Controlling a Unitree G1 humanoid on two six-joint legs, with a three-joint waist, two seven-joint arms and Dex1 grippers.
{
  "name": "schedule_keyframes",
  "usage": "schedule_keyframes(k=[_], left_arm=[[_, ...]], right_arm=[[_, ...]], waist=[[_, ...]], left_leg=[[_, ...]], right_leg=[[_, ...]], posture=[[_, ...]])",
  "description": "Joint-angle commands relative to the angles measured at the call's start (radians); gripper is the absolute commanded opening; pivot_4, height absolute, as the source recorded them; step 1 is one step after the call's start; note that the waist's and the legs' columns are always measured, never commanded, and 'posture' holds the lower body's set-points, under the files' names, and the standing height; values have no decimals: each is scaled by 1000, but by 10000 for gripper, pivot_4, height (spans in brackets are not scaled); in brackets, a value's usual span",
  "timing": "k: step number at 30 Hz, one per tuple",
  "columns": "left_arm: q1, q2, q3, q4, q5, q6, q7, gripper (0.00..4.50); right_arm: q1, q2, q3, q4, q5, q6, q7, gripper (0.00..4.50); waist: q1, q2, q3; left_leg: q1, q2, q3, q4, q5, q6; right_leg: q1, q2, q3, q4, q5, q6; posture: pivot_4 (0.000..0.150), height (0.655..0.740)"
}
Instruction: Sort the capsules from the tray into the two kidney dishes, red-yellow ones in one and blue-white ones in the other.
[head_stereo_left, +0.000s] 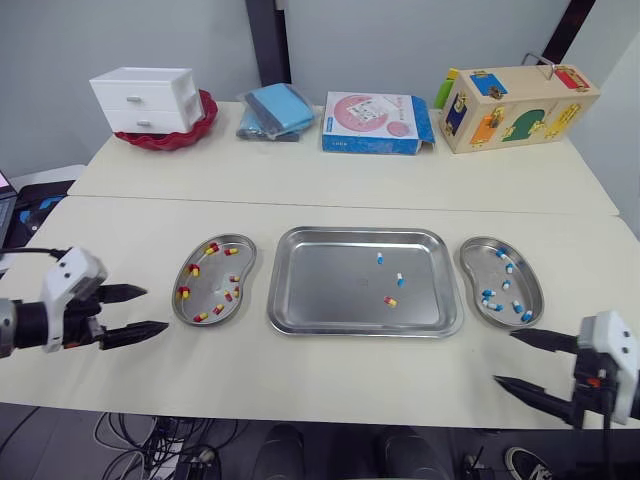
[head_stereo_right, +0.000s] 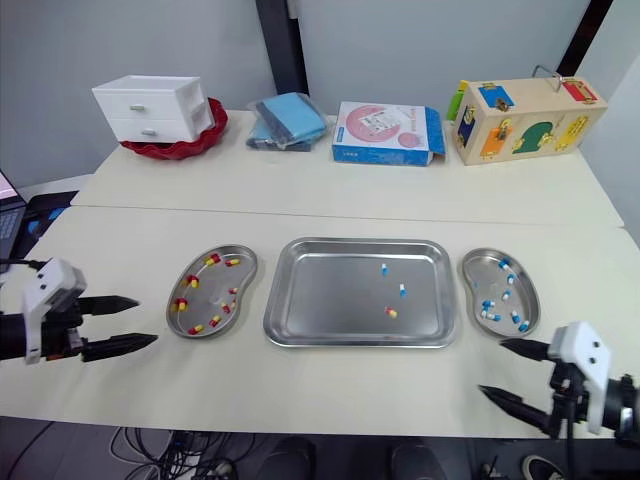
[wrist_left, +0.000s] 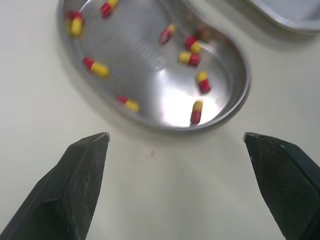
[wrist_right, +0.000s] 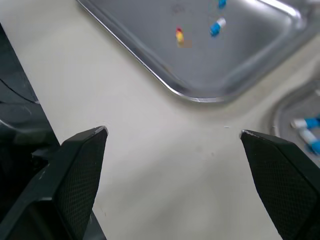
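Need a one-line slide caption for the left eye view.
Tray holds three capsules; left dish red-yellow, right dish blue-white; left end effector and right end effector open, empty.

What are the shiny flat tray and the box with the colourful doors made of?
The rectangular silver tray looks like polished metal, probably stainless steel: it is mirror-shiny and reflects light. The pale box with colourful doors looks like bare wood with painted pieces, judging by its matt tan sides; maybe plywood.

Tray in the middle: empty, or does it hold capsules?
Not empty. The tray holds three: two blue-white capsules and one red-yellow capsule, all lying right of its middle.
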Motion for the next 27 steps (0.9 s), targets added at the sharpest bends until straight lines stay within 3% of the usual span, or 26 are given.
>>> schedule_keyframes(k=[1, 11, 27], left_arm=[[74, 33, 93, 27, 32, -69, 9, 44885], [186, 36, 176, 87, 63, -133, 37, 44885], [169, 21, 145, 42, 49, -108, 57, 44885]], right_arm=[[-35, -34, -46, 118, -39, -29, 68, 45000], [-206, -100, -6, 440, -168, -146, 184, 45000], [-186, -58, -32, 429, -187, -152, 211, 45000]], waist=[[-2, 0, 0], [-5, 0, 0], [-10, 1, 1]], left_leg=[[0, 0, 0, 0, 0, 0], [1, 0, 2, -1, 0, 0], [1, 0, 2, -1, 0, 0]], right_leg=[[0, 0, 0, 0, 0, 0], [0, 0, 1, 0, 0, 0], [0, 0, 1, 0, 0, 0]], posture=[[1500, 7400], [1500, 7400], [1500, 7400]])
